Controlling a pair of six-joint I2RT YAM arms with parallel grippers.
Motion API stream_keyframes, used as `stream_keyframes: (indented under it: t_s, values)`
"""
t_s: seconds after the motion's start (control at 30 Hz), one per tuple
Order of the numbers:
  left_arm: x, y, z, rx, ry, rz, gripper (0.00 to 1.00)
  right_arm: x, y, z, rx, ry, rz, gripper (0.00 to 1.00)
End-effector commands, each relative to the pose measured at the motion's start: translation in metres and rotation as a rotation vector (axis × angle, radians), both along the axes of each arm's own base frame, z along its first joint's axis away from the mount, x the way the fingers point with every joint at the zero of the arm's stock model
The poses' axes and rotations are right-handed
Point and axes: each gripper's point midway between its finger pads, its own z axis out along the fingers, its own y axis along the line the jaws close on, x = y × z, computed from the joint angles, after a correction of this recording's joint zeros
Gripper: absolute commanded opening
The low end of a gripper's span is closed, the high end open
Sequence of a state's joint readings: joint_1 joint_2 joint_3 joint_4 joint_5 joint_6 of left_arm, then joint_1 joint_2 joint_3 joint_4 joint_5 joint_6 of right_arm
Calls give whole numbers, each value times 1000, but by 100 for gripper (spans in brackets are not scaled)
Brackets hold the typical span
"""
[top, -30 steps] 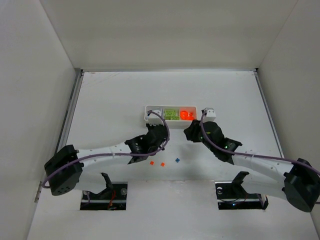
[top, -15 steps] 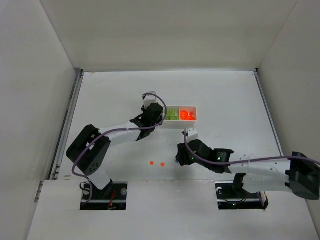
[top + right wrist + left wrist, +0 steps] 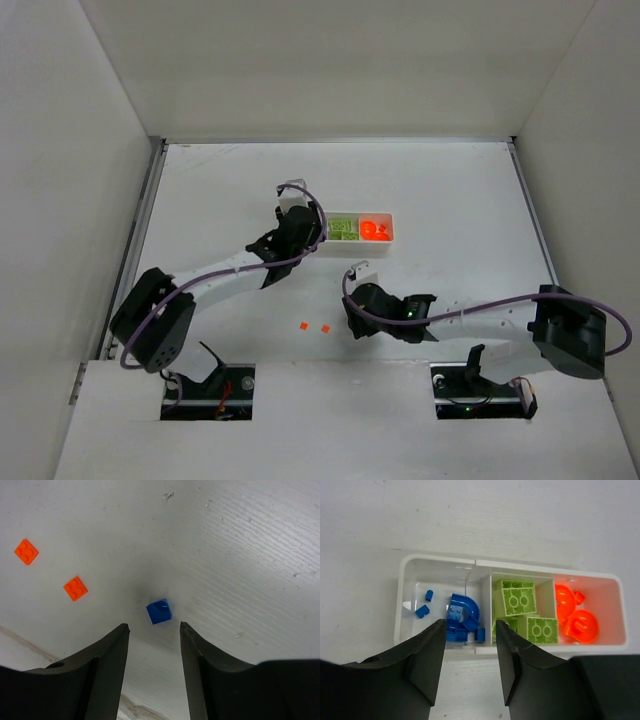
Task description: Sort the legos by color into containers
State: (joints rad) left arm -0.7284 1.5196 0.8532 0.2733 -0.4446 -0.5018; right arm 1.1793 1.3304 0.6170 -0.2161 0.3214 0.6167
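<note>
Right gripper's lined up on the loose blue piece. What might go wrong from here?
1. The blue lego sits cornerwise to the fingers of the open right gripper, so closing may spin or flick it away, perhaps toward the two orange legos beside it.
2. The left gripper, open and empty, hangs over the tray's blue compartment, so the arms might clash at drop-off.
</note>
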Motion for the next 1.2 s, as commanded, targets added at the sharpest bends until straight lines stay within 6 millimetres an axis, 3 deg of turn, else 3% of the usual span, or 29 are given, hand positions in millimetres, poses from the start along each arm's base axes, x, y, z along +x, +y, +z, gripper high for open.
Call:
stream_keyframes:
  t_s: [0.0, 0.4, 0.67, 0.97, 1.17]
  values:
    - [-15, 4, 33, -49, -80, -15, 42, 7, 18, 12, 21, -26, 13, 50]
    - [-69, 46, 37, -69, -84, -4, 42, 11, 15, -2, -60, -10, -14, 44]
    - [-101, 60, 21, -73, -40, -21, 41, 12, 19, -4, -69, -6, -15, 30]
    - [-132, 77, -10, -92, 39, -16, 41, 27, 34, 46, 29, -92, -17, 27]
    - [-154, 68, -28, -103, 87, -79, 41, 73, 58, 102, 96, -205, -21, 27]
